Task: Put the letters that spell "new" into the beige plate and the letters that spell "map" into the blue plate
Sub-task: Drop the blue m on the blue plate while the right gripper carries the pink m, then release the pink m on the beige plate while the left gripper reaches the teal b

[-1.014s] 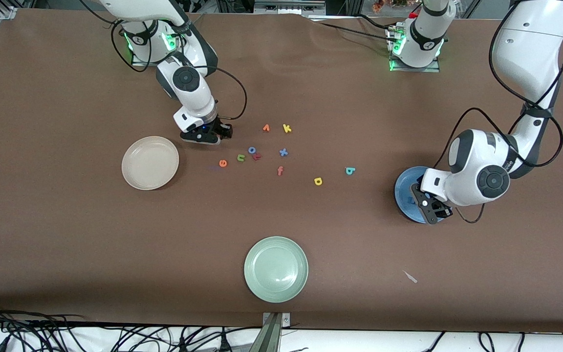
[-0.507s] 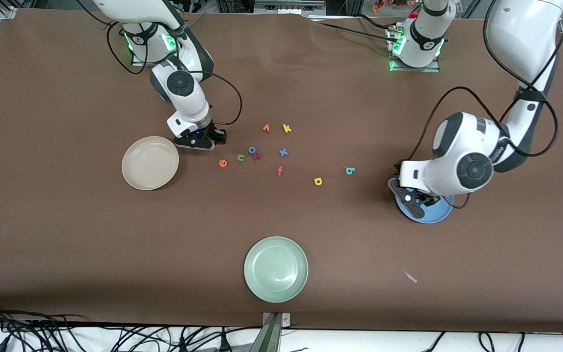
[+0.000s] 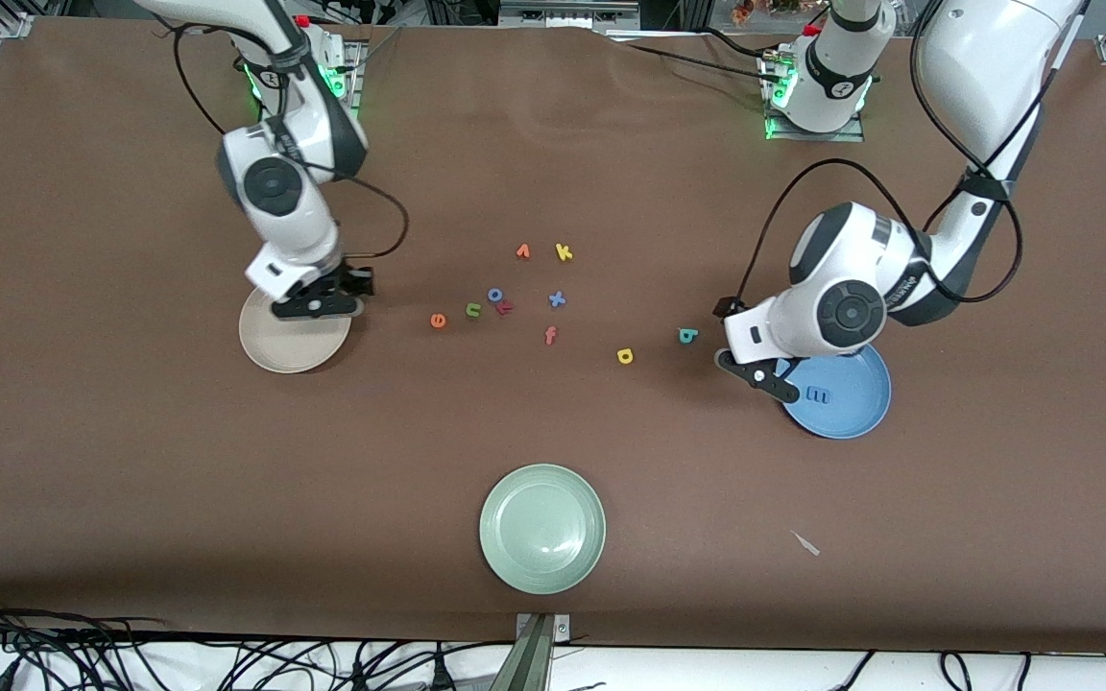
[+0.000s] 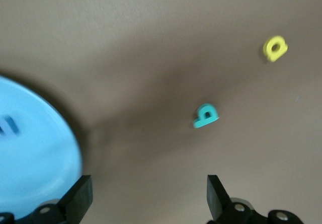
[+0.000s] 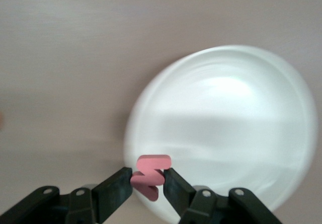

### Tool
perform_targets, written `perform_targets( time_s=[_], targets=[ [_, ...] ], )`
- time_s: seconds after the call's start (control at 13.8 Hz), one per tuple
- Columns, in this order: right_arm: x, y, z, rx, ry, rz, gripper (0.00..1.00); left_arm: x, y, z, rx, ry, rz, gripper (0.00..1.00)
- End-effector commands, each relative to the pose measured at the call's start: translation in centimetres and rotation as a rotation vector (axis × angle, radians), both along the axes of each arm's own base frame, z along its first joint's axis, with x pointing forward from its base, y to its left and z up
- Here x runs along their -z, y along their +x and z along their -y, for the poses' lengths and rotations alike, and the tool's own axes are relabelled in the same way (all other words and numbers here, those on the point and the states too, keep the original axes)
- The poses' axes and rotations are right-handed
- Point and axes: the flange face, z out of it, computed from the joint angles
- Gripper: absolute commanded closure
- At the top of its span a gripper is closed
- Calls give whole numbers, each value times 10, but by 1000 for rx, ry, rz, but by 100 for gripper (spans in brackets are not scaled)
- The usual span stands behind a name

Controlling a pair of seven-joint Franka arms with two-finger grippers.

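Over beige plate (image 3: 292, 338) rim, right hand (image 5: 147, 182) pinching pink "w" (image 5: 150, 175), left hand (image 4: 146, 199) spread empty.

My black right pincer (image 5: 148, 183) grips a salmon-pink w (image 5: 150, 175); beige plate (image 3: 276, 350), blue plate (image 3: 855, 403), pale green plate (image 3: 542, 528), brown surface (image 3: 131, 461).

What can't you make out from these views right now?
- Front view: the right gripper hides its load; only the right wrist view shows the salmon-pink foam letter in its jaws.
- Front view: part of the round cream-beige plastic plate is under that gripper.
- Left wrist view: the blue foam "m" is blurred.
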Motion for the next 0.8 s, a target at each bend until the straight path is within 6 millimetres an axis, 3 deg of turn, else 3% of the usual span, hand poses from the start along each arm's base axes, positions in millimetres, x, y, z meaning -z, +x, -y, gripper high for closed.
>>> perform_targets(
  time_s=[0.0,0.22,0.36,0.43,0.51,0.65,0.72],
  targets=[
    [-9,4,55,-77,-22,-35,67,-5,-20,25,-163,65,0,0],
    [5,-11,86,-72,-26,-79,66,12,-28,32,-198,31,56,1],
    [6,-9,95,-91,-25,-77,55,27,-37,37,-210,1,95,3],
    [5,-9,95,-85,-21,-75,30,31,-43,46,-209,-1,102,3],
    [5,-8,95,-68,-17,-73,22,35,-50,58,-218,4,97,4],
    [3,-5,84,-43,5,-65,18,42,-60,78,-246,38,139,4],
    [0,-1,66,-26,24,-52,18,47,-65,86,-259,70,159,4]
  ],
)
